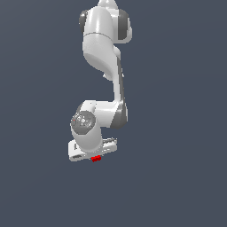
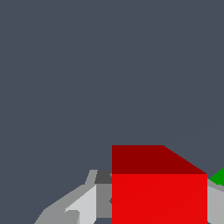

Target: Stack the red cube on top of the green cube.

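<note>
The red cube [image 2: 159, 192] sits between my gripper's [image 2: 157, 210] two grey fingers [image 2: 89, 203], which press on both of its sides. In the exterior view only a small part of the red cube [image 1: 95, 158] shows below the white hand of the gripper [image 1: 95, 156]. A small corner of the green cube [image 2: 218, 176] shows beyond the red cube at the edge of the wrist view. I cannot tell whether the two cubes touch. In the exterior view the green cube is hidden by the arm.
A plain dark grey-blue floor [image 1: 177, 177] spreads all around the arm. The white arm [image 1: 104, 48] rises from the gripper toward the exterior view's top. No other objects show.
</note>
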`<state>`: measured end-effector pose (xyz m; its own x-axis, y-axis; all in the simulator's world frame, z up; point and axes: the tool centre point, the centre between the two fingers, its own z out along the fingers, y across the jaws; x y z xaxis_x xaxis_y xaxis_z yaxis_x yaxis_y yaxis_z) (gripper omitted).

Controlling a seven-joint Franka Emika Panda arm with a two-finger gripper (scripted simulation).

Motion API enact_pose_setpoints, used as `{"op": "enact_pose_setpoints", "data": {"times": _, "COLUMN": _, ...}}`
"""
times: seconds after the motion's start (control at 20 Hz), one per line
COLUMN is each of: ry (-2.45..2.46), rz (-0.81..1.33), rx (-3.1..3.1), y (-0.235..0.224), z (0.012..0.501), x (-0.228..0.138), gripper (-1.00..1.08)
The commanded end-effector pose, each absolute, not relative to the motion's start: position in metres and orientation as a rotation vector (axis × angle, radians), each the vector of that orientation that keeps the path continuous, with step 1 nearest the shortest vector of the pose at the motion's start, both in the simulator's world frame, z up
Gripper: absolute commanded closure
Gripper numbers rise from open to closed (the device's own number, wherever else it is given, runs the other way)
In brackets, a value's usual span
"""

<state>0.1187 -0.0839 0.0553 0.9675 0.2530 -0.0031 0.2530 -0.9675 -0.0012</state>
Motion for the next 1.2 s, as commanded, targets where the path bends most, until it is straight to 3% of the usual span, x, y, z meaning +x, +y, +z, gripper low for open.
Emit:
{"op": "enact_pose_setpoints", "data": {"times": 0.0, "ry": -0.401, "rz": 0.0, "rx": -3.116, "y": -0.084, "z": 0.076, "x": 0.119, "gripper": 1.08}}
{"op": "enact_pose_setpoints", "data": {"times": 0.5, "ry": -0.401, "rz": 0.0, "rx": -3.116, "y": -0.084, "z": 0.12, "x": 0.12, "gripper": 1.08}}
{"op": "enact_pose_setpoints", "data": {"times": 0.85, "ry": -0.401, "rz": -0.001, "rx": -3.116, "y": -0.088, "z": 0.117, "x": 0.119, "gripper": 1.08}}
{"op": "enact_pose_setpoints", "data": {"times": 1.15, "ry": -0.401, "rz": -0.001, "rx": -3.116, "y": -0.122, "z": 0.099, "x": 0.113, "gripper": 1.08}}
